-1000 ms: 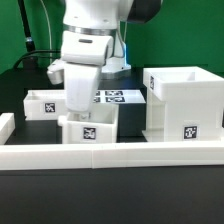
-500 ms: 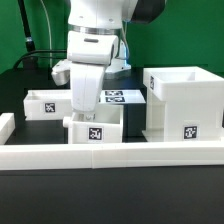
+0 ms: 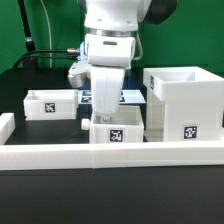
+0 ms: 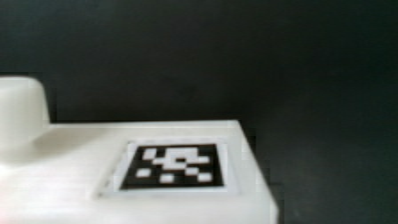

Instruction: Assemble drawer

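The arm's two-finger gripper (image 3: 105, 115) is down on the small white plastic knobbed tray (image 3: 117, 134). That tray sits mid-scene, just on the far side of the long low white border wall (image 3: 50, 155) and just left of the big white boxy casing (image 3: 185, 100). The fingertips are hidden, so I can't tell if they're clamped. I'd guess this is the tray-moving step, and next it needs squaring up with the casing.

casing (image 3: 183, 95): white, boxy, standing upright, open top, one tag facing near, sitting at the exterior view's right | left tray (image 3: 50, 103): small, white, tag showing, lying at the exterior view's left, farther back | middle tray (image 3: 115, 131): small, white, tagged near face, sitting just beside the casing
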### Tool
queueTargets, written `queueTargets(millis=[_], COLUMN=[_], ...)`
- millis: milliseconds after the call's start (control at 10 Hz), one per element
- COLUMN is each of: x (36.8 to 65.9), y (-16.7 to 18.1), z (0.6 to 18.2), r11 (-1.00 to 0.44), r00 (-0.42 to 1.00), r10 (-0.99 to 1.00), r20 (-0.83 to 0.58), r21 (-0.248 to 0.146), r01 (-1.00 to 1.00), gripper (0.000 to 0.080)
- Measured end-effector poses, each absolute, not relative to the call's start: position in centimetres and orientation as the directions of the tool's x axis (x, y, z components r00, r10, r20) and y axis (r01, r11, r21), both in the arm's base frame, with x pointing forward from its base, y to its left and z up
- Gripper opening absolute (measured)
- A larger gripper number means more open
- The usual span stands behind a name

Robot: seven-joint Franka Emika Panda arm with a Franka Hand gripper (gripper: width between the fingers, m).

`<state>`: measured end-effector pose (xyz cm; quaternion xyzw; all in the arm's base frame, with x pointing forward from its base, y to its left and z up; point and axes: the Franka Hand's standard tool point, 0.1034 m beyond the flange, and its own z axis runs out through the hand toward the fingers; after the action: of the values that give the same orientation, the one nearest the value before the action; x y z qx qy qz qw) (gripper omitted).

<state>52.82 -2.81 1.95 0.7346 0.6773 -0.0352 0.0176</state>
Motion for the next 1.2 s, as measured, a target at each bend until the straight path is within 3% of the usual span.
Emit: queueTargets(millis=[700,800,1100,1200], x=[52.65,52.93,52.85,53.1], y=[-2.95,-2.62,-2.87,-2.66], z=[1.65,1.7,1.66,1.7], r11=[-0.067,-0.064,-0.069,-0.066], r00=[0.066,0.065,0.07,0.067], r10=[0.995,0.995,0.995,0.995], r20=[-0.073,-0.069,-0.07,-0.067], r21=[-0.009,0.014,0.013,0.029], r01=[0.998,0.998,0.998,0.997], gripper=[0.0044,0.0044,0.0044,0.0044])
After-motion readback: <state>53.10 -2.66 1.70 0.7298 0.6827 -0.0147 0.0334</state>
